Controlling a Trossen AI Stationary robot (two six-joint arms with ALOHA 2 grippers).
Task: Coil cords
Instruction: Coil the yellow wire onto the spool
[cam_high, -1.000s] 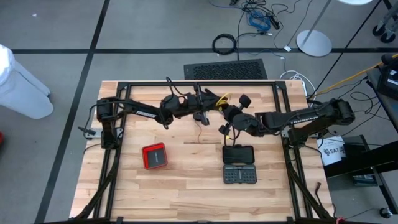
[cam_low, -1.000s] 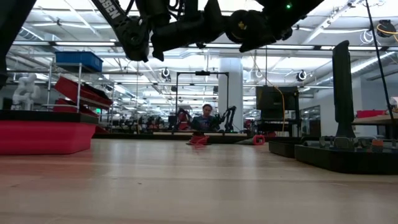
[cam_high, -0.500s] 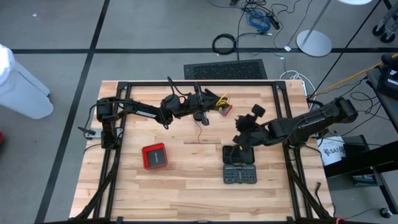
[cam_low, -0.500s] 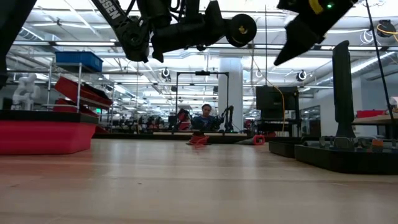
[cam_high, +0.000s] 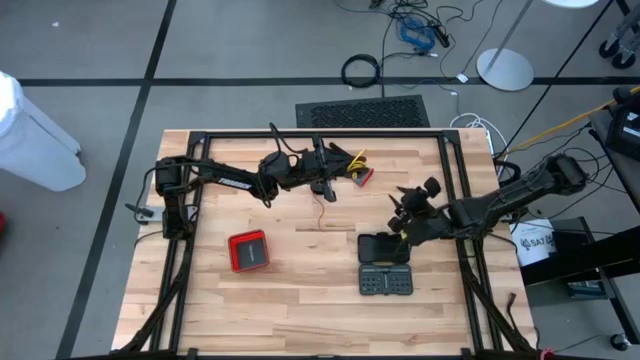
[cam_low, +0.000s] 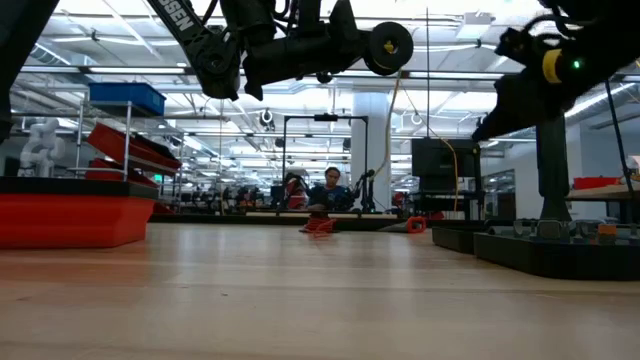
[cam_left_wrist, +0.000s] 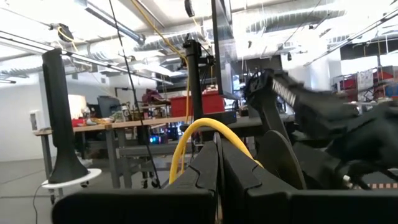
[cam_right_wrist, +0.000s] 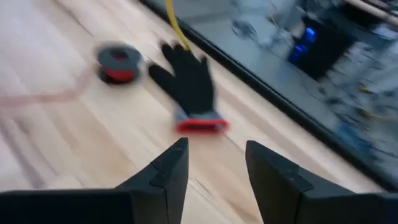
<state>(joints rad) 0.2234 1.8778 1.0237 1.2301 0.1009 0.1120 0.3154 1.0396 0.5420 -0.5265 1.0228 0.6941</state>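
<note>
1. The left gripper (cam_high: 322, 183) is held clenched above the table's (cam_high: 300, 290) far side, with a thin yellow cord (cam_high: 322, 208) dangling beneath it
2. The right gripper (cam_high: 400, 222) is spread open, empty, over the table beyond the black case (cam_high: 384, 248)
3. The cord is seen nearer the left gripper, its length hanging roughly vertical

My right wrist view smears with motion blur; the glove (cam_right_wrist: 189, 84) looks soft. Ceiling lamps light the hall brightly. Seen low, my arms hang as dark silhouettes against glare; table (cam_high: 300, 300) evenly lit.
</note>
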